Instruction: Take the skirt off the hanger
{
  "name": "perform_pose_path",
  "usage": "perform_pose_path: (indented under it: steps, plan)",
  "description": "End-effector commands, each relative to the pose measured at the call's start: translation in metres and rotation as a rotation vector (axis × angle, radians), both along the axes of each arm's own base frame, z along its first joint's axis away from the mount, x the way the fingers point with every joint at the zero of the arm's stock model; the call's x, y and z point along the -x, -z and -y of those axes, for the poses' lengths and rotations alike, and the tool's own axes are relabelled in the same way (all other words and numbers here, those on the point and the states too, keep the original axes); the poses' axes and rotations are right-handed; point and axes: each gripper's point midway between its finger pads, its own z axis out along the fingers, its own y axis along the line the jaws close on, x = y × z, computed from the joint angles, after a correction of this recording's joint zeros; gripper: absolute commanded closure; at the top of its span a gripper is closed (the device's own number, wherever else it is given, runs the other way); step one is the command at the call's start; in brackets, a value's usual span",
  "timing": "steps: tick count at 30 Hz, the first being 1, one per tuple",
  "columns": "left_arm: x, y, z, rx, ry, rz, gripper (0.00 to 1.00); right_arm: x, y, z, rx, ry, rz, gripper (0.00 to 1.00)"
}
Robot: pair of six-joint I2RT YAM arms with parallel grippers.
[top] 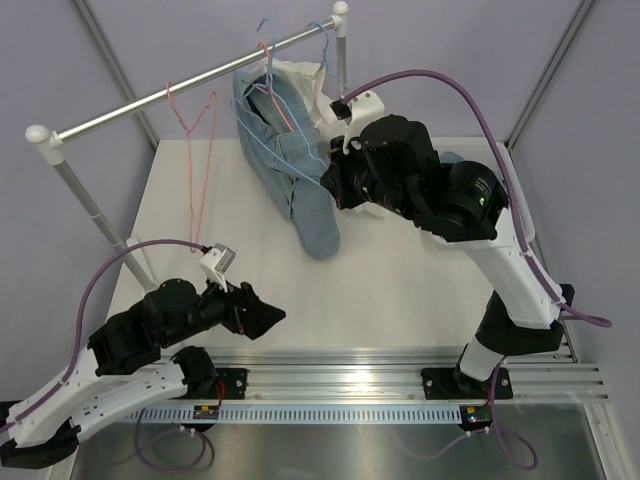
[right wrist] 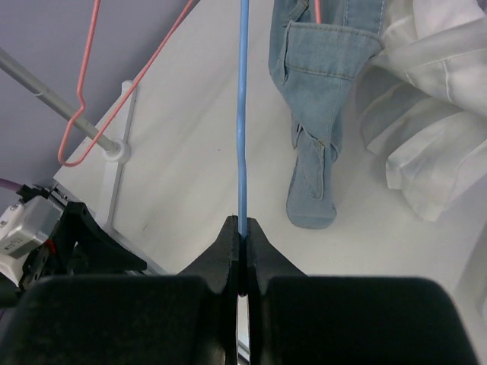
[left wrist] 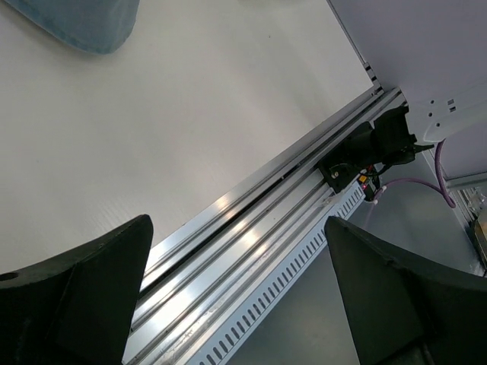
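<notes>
Jaws of your left gripper stand wide apart, well above the aluminium track at the edge of the white table farthest from the clothes rail. Closer to the rail, your right gripper is pinched together on the thin wire of a light-blue hanger, which runs straight up from the fingertips. Just beyond it, a blue denim garment hangs below the rail's right end, one end trailing onto the table, with a crumpled white shirt beside it. The pink hanger hangs by its hook near the rail's middle, well apart from both grippers. You cannot tell from any view where the skirt is.
</notes>
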Motion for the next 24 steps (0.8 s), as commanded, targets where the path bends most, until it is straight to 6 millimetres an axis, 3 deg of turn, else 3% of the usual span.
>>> perform_pose_path:
  steps: [1, 5, 13, 18, 24]
  plan:
    - [0.002, -0.012, 0.014, 0.082, 0.037, 0.008, 0.01, -0.012, -0.011, -0.007, -0.007, 0.025, 0.057, 1.0]
    - [0.001, -0.011, 0.016, 0.088, 0.034, 0.002, 0.01, -0.022, -0.016, -0.021, -0.01, 0.023, 0.088, 1.0]
    - [0.007, -0.011, 0.01, 0.092, 0.044, -0.001, 0.01, -0.038, 0.01, -0.069, 0.004, -0.016, 0.072, 1.0]
    - [0.008, -0.006, 0.009, 0.09, 0.041, -0.012, 0.01, -0.026, 0.029, -0.109, 0.014, -0.103, 0.054, 1.0]
    - [0.008, 0.0, 0.01, 0.09, 0.04, -0.021, 0.01, -0.005, 0.04, -0.14, 0.006, -0.178, 0.039, 1.0]
